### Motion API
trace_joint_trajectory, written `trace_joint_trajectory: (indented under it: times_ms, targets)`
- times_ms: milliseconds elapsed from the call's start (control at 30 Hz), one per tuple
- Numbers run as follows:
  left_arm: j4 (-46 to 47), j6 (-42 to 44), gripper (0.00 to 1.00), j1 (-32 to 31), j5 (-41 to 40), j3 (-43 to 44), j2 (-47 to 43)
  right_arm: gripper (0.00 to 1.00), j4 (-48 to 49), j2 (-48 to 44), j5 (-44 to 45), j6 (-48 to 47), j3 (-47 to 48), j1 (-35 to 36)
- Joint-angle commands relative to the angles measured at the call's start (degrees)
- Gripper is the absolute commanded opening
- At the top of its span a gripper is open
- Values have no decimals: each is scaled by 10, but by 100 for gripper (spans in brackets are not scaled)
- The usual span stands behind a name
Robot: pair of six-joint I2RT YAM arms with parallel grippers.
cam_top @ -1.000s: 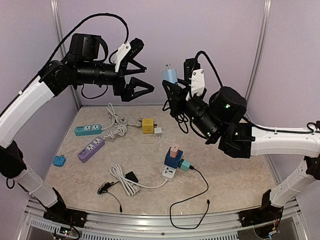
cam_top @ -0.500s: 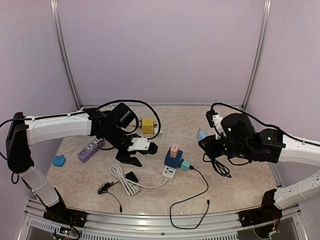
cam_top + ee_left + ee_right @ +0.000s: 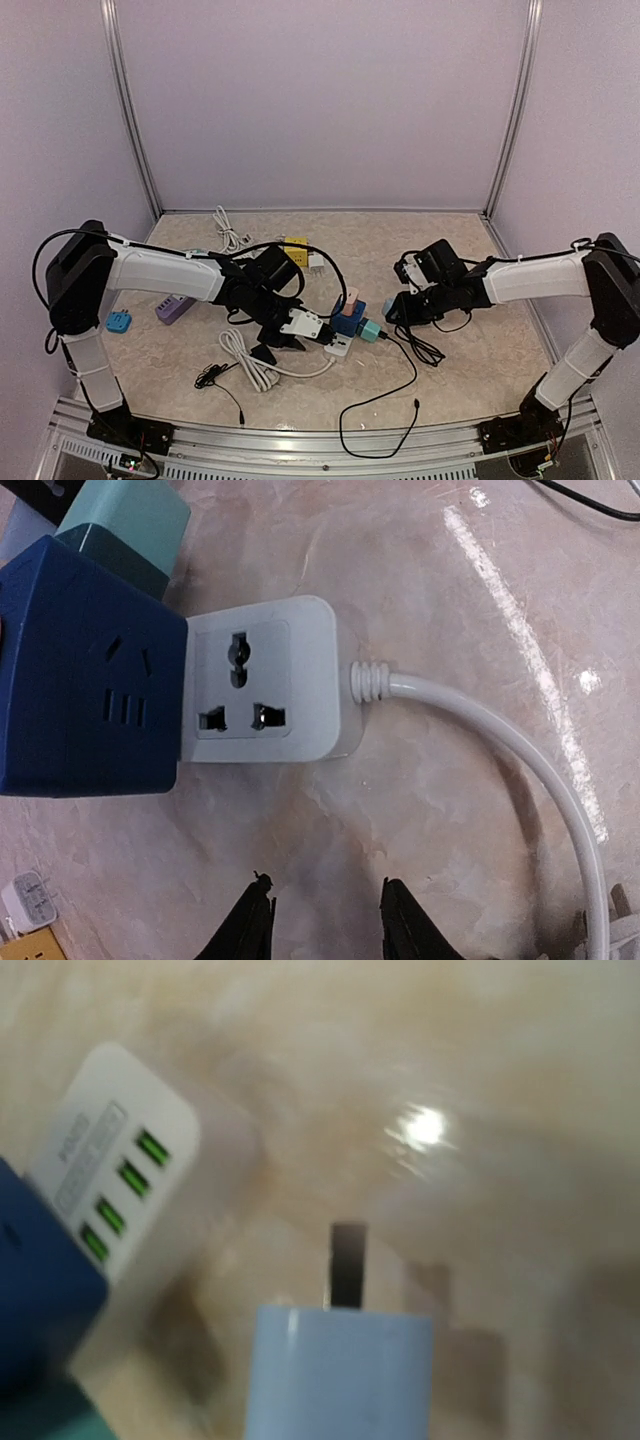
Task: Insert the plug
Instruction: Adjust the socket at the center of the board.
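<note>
Tabletop (image 3: 480, 370) is reached over by both arms toward centre frame. The approach before insertion is judged to be in hand. The white power strip (image 3: 265, 695) is partly covered by the blue cube adapter (image 3: 80, 680), with one socket left free. Left of it, the left gripper (image 3: 325, 920) is held slightly spread on nothing. The light blue plug (image 3: 340, 1370) is pinched by the right gripper (image 3: 400, 305), right of the strip and unseated. Next, its prong (image 3: 347, 1265) must be aligned with that socket and pressed in.
</note>
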Motion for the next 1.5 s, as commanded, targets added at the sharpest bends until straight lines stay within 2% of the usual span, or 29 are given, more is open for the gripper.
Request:
trace_joint_trajectory:
  times_ms: [0,200,433,567,767,967,1067,1167,1333,1467]
  targets:
    - [36,20,31,-8,14,0,27,0,56,72,-103,-22,56,-15]
    - [89,26,24,-29,13,-15,46,0,79,154,-160,4,100,-14]
    - [171,18,21,-65,13,-53,50,0,106,211,-191,29,155,13]
    - [190,-23,24,-81,12,-67,41,0,86,255,-198,23,219,34]
    - [189,-38,35,-94,-4,-117,-2,0,54,297,-202,6,293,40]
    - [71,-24,53,-89,-30,-117,-64,0,-10,316,-189,-41,353,39]
    - [-17,8,62,-64,-6,-100,-89,0,-45,318,-172,-64,380,32]
    - [-96,50,66,-39,23,-79,-109,0,-80,305,-152,-86,402,22]
    - [-225,119,67,26,74,-7,-127,0,-132,229,-85,-140,404,8]
    - [-312,237,80,71,110,86,-103,0,-135,143,-59,-180,358,7]
